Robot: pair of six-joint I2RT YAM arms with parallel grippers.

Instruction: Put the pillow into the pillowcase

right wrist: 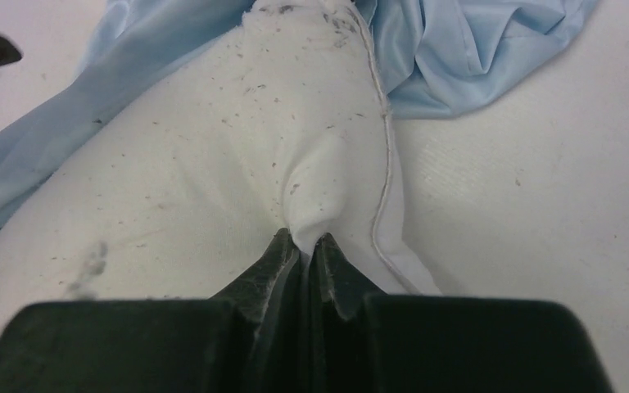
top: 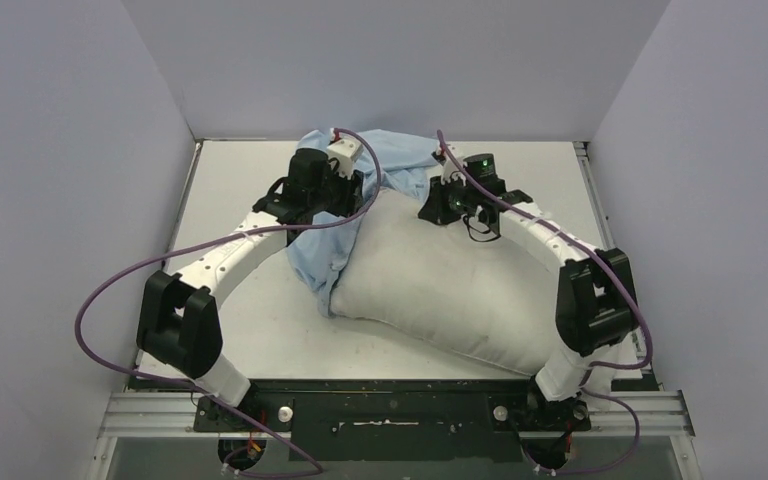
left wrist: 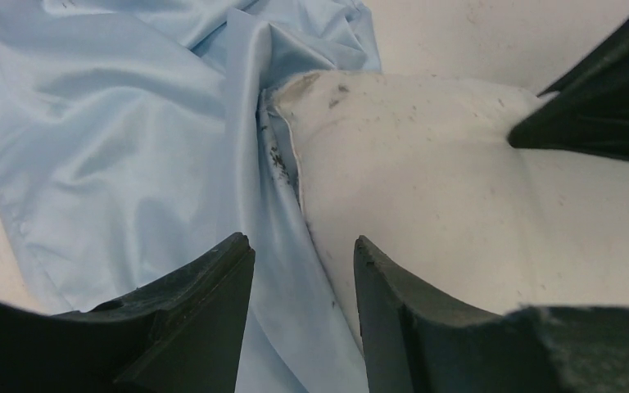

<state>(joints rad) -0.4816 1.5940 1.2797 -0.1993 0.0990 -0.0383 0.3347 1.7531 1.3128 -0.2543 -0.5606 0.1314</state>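
**Thin pinch on the pillow, mouth of the case not yet secured**

On the left, the left gripper hangs with its two fingers spread. Between them run a fold of the thin, limp, light blue fabric pillowcase and the seamed corner of the plump, off-white stuffed pillow. If it closes here, I judge that it may catch both cloths together, and then the case cannot open for the pillow.

The pillow lies across the middle of the white table. Its far left corner is against the blue cloth, and most of its body is outside.

On the right, the right gripper has its fingers pressed together on a small ridge of pillow fabric, just beside the seam. Such a thin pinch can slip when the bulky pillow is pushed, or it may only stretch the cover.

The top view gives the whole layout, but there the arms hide both grips. Only the wrist views show them. Whether the corner is already inside the case, I cannot tell from any view.
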